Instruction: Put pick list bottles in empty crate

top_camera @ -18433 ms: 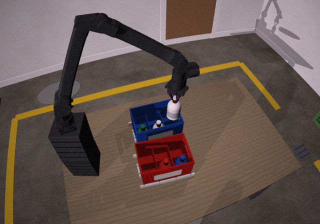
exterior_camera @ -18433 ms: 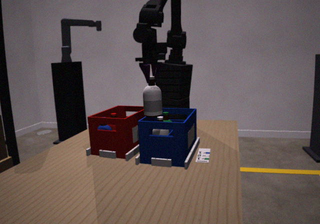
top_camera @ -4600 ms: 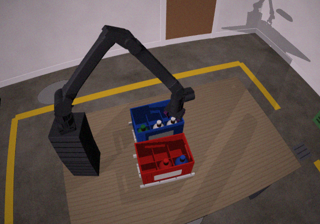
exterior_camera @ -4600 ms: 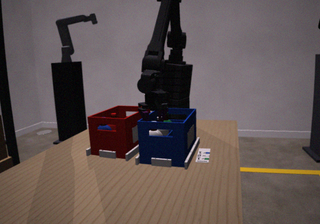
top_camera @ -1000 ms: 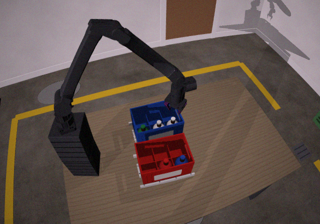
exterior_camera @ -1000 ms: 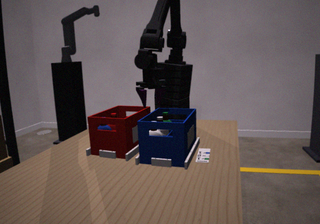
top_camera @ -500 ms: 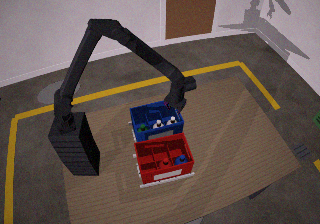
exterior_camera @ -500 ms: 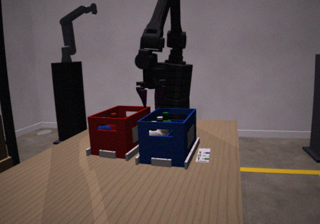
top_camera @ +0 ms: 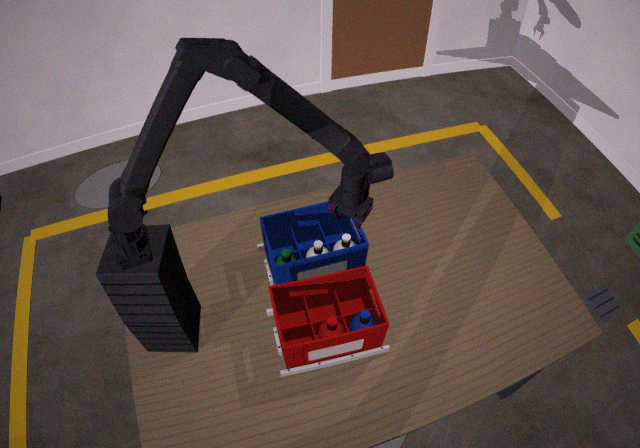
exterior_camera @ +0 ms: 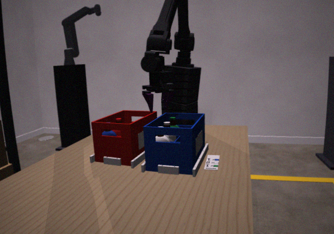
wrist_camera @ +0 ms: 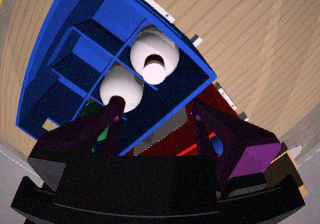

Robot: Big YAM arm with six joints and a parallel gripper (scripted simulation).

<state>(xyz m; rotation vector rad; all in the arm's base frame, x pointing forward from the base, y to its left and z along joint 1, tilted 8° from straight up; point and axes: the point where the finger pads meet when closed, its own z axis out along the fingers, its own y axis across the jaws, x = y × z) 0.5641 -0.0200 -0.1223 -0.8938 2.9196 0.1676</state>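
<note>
Top: Spread and gripping nothing, the end effector (top_camera: 347, 218) (exterior_camera: 158, 109) (wrist_camera: 157, 105) hangs by the blue crate (top_camera: 281, 273) (exterior_camera: 167, 155) (wrist_camera: 120, 16); the blue bottle (top_camera: 363, 322) (exterior_camera: 108, 133) (wrist_camera: 216, 146), in the red crate (top_camera: 297, 355) (exterior_camera: 111, 148) (wrist_camera: 220, 102), likely needs a centred, vertical lift. Exterior: Walls hide bottle bases; the pick list (exterior_camera: 214, 162) reads small. Wrist: A finger masks the green bottle (top_camera: 285, 259) (exterior_camera: 173, 122) (wrist_camera: 103, 134).

The numerals 1, 2 and 1 are printed beside green, white and blue marks respectively on the paper pick list (exterior_camera: 212, 162).
</note>
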